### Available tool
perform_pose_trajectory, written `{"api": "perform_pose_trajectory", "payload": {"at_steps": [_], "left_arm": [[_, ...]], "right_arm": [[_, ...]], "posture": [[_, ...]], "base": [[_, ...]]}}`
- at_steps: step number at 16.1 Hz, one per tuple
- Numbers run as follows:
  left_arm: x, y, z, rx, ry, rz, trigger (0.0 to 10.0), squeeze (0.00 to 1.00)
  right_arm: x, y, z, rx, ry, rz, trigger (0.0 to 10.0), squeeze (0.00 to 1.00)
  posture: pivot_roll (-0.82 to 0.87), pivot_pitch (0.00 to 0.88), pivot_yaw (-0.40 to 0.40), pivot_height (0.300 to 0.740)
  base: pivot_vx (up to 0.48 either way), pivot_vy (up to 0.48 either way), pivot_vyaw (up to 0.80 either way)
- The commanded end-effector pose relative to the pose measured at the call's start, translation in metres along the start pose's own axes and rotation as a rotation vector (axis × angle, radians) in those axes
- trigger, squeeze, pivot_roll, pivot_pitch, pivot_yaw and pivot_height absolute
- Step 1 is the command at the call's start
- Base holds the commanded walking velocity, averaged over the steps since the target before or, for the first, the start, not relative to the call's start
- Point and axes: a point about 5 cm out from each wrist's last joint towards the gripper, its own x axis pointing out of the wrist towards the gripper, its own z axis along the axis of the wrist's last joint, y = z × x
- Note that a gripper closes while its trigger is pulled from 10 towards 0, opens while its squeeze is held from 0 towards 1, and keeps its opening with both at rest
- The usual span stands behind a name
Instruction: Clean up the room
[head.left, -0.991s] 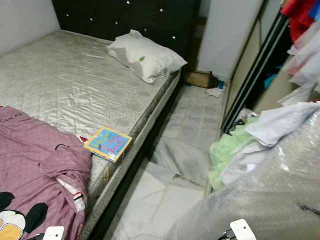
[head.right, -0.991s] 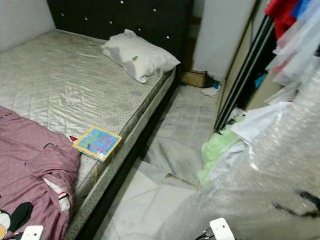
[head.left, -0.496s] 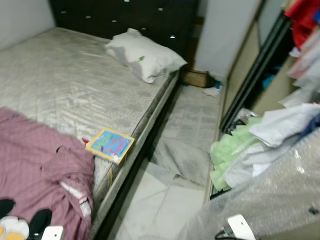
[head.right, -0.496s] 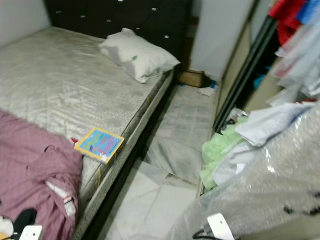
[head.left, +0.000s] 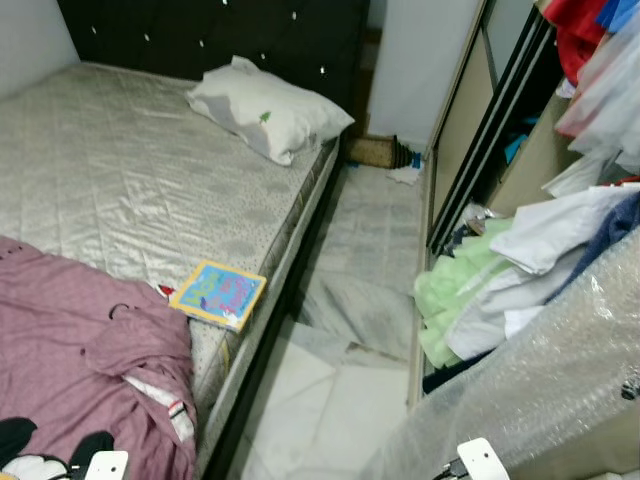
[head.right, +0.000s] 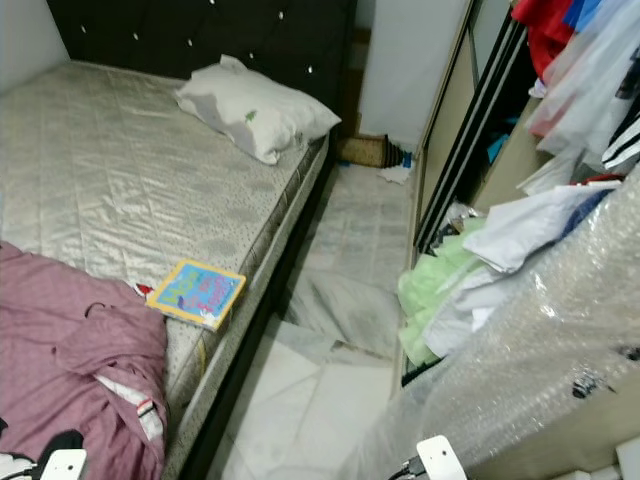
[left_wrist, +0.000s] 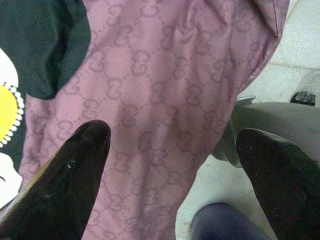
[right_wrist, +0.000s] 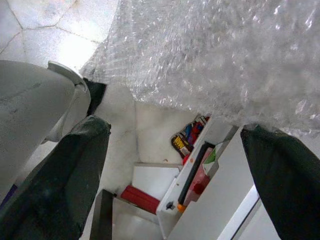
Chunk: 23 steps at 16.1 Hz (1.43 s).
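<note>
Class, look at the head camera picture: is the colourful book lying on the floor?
No, the book lies on the mattress, near its edge beside the purple garment.

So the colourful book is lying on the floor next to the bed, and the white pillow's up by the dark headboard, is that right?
Not quite. The colourful book lies on the mattress, near its edge beside the purple garment, not on the floor. The left eye view shows this. The white pillow is indeed up by the dark headboard.
</note>
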Motion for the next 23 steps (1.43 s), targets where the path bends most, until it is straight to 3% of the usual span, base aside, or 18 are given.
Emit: {"api": "perform_pose_trajectory", "payload": {"at_steps": [1, 4, 6, 8, 10, 11, 13, 16, 19, 23], "left_arm": [[0.0, 0.0, -0.001, -0.015, 0.003, 0.002, 10.0, 0.0], [0.0, 0.002, -0.001, -0.005, 0.004, 0.025, 10.0, 0.0], [-0.002, 0.007, 0.001, -0.125, -0.075, 0.119, 10.0, 0.0], [-0.002, 0.01, 0.003, -0.167, -0.11, 0.158, 10.0, 0.0], [-0.003, 0.012, 0.004, -0.162, -0.12, 0.195, 10.0, 0.0], [-0.003, 0.012, 0.004, -0.178, -0.124, 0.206, 10.0, 0.0], [-0.001, 0.012, 0.062, -0.133, -0.294, 0.19, 10.0, 0.0], [0.0, 0.005, 0.078, -0.136, -0.343, 0.171, 10.0, 0.0], [0.0, 0.003, 0.08, -0.136, -0.343, 0.148, 10.0, 0.0], [0.0, 0.006, 0.079, -0.132, -0.335, 0.139, 10.0, 0.0]], "right_arm": [[-0.001, -0.006, -0.002, 0.019, -0.008, -0.042, 10.0, 0.0], [-0.002, -0.007, -0.001, 0.097, -0.054, -0.086, 10.0, 0.0], [-0.003, -0.007, 0.004, 0.192, -0.145, -0.118, 10.0, 0.0], [-0.004, -0.007, 0.007, 0.188, -0.182, -0.121, 10.0, 0.0], [-0.004, -0.007, 0.013, 0.123, -0.227, -0.115, 10.0, 0.0], [-0.022, -0.066, 0.085, 0.043, -0.492, -0.13, 10.0, 0.0], [-0.036, -0.072, 0.118, -0.027, -0.624, -0.06, 10.0, 0.0], [-0.056, -0.053, 0.149, -0.165, -0.737, 0.094, 10.0, 0.0], [-0.067, -0.039, 0.149, -0.21, -0.683, 0.242, 10.0, 0.0], [-0.087, -0.034, 0.108, -0.213, -0.555, 0.437, 10.0, 0.0]], "posture": [[-0.1, 0.042, -0.041, 0.74], [-0.11, 0.045, -0.035, 0.74], [-0.11, 0.048, -0.033, 0.74], [-0.11, 0.046, -0.033, 0.74], [-0.11, 0.041, -0.031, 0.74], [-0.12, 0.039, -0.029, 0.74], [-0.12, 0.037, -0.026, 0.74], [-0.12, 0.032, -0.025, 0.74], [-0.13, 0.033, -0.025, 0.74], [-0.13, 0.038, -0.022, 0.74]], "base": [[0.0, 0.0, 0.0], [0.0, 0.0, 0.0], [0.0, 0.0, 0.0], [0.0, 0.0, 0.0], [0.0, 0.0, 0.0], [0.0, 0.0, 0.0], [0.0, 0.0, 0.0], [0.0, 0.0, 0.0], [0.0, 0.0, 0.0], [0.0, 0.0, 0.0]]}}
